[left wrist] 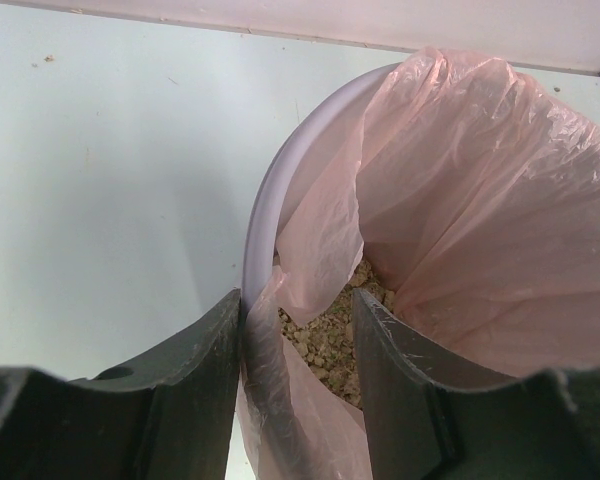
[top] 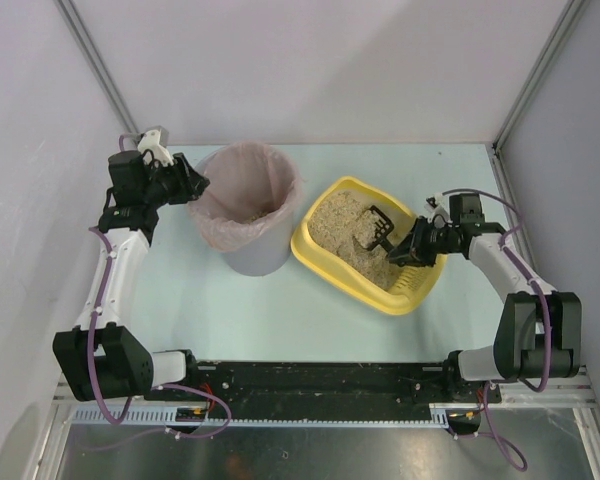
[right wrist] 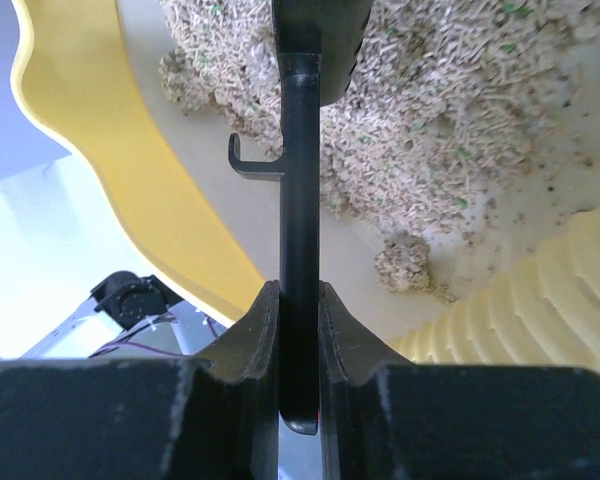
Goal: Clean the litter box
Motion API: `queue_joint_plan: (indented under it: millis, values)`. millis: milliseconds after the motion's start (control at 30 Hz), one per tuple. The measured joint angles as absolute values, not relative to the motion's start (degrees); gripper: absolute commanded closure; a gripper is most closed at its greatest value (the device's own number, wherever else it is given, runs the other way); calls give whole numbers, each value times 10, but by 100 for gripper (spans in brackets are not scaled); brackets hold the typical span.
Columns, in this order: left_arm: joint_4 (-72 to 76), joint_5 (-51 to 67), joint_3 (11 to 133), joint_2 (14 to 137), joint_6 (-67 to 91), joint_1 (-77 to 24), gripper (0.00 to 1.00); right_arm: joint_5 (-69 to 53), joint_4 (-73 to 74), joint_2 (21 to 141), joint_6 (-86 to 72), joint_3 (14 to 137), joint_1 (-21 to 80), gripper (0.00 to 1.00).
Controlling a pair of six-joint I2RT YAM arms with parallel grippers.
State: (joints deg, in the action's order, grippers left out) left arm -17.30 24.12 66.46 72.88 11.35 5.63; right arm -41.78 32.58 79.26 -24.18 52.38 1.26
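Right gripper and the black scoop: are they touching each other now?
Touching. The right wrist view shows the right gripper closed on the scoop handle, both fingers pressing its sides with no gap.

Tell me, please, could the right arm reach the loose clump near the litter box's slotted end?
Probably yes: the right gripper holds the scoop inside the litter box; nothing covers that clump.

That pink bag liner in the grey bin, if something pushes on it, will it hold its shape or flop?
Likely floppy: the pink liner is thin, creased film sagging in folds inside the bin. Probably very light, so it could shift or bunch; the left gripper is part open around it at the rim.
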Motion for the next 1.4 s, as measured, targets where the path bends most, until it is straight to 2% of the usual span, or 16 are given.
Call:
queue_joint_plan:
  millis: [567, 933, 1400]
  values:
    - [-173, 241, 665, 729, 113, 56, 50, -551, 271, 747, -301, 467, -33, 100]
    - [-173, 235, 665, 729, 109, 53, 50, -638, 161, 689, -387, 387, -70, 100]
    - [-173, 227, 665, 729, 109, 49, 50, -684, 38, 658, -478, 324, -76, 100]
